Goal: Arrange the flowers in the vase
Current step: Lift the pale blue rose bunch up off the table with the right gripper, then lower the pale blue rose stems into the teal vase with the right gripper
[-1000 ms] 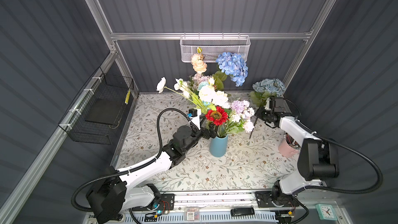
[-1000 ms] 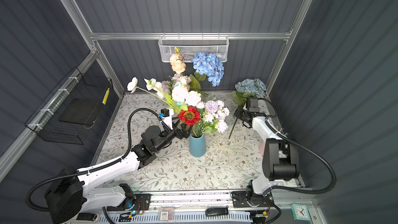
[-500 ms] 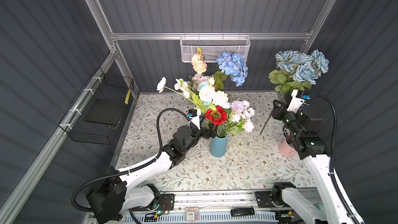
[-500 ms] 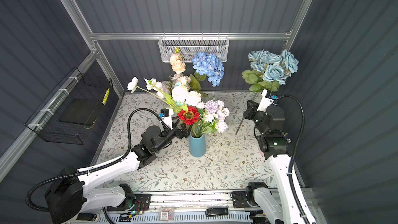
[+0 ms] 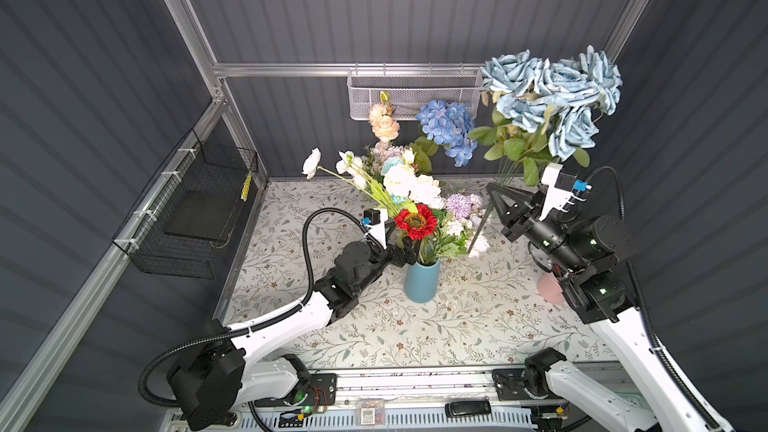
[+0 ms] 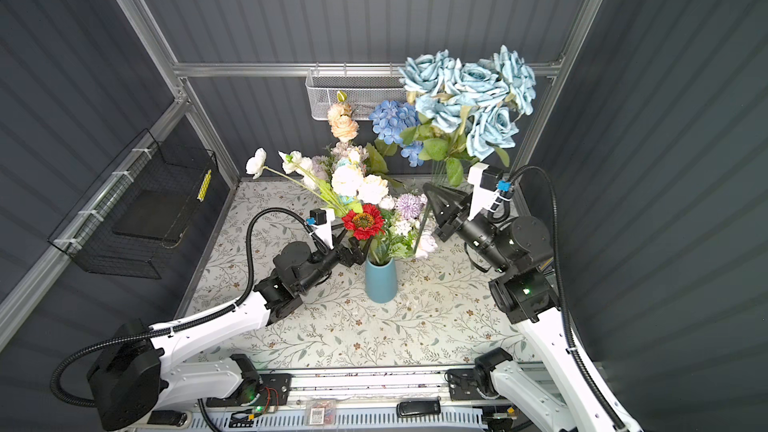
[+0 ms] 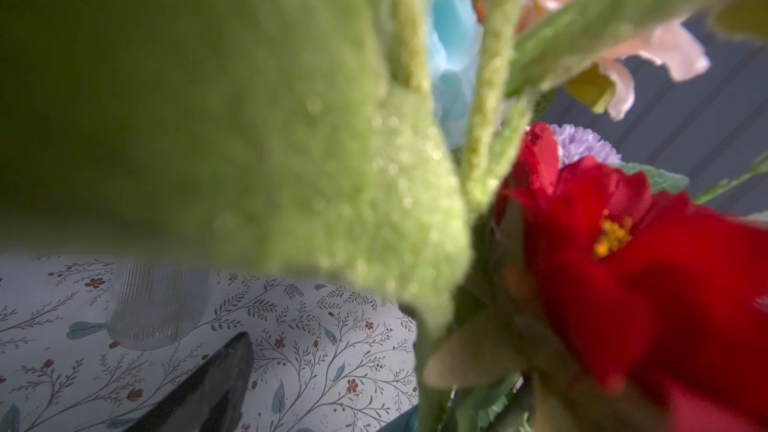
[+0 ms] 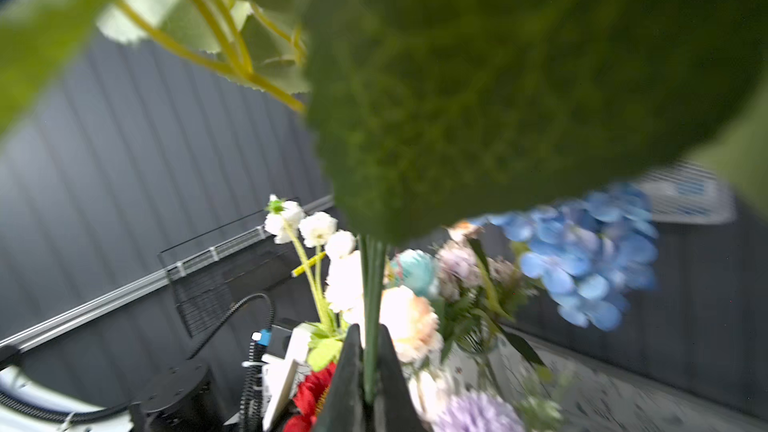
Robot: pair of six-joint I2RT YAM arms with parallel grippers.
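Note:
A blue vase (image 5: 422,284) (image 6: 380,284) stands mid-table, full of flowers: a red daisy (image 5: 415,222) (image 7: 623,263), cream and white roses (image 5: 409,184), and lilac blooms (image 5: 463,203). My left gripper (image 5: 405,251) (image 6: 353,249) stands open at the vase's neck among the stems. In the left wrist view only one finger (image 7: 216,384) shows, and leaves hide the other. My right gripper (image 5: 490,189) (image 6: 427,187) (image 8: 369,332) is shut on the dark green stem (image 8: 371,367) of a pale-blue rose bunch (image 5: 552,93) (image 6: 469,93). It holds the bunch high, right of the vase.
A blue hydrangea (image 5: 449,126) and peach roses (image 5: 384,122) rise behind the vase; a ribbed glass vase (image 7: 153,305) stands on the floral mat. A pink cup (image 5: 548,288) sits under my right arm. A white mesh basket (image 5: 411,93) hangs on the back wall, a black wire basket (image 5: 195,218) on the left wall.
My right arm has lifted the pale-blue rose bunch from low at the back right to high above the table, nearer the vase. The left arm has not moved.

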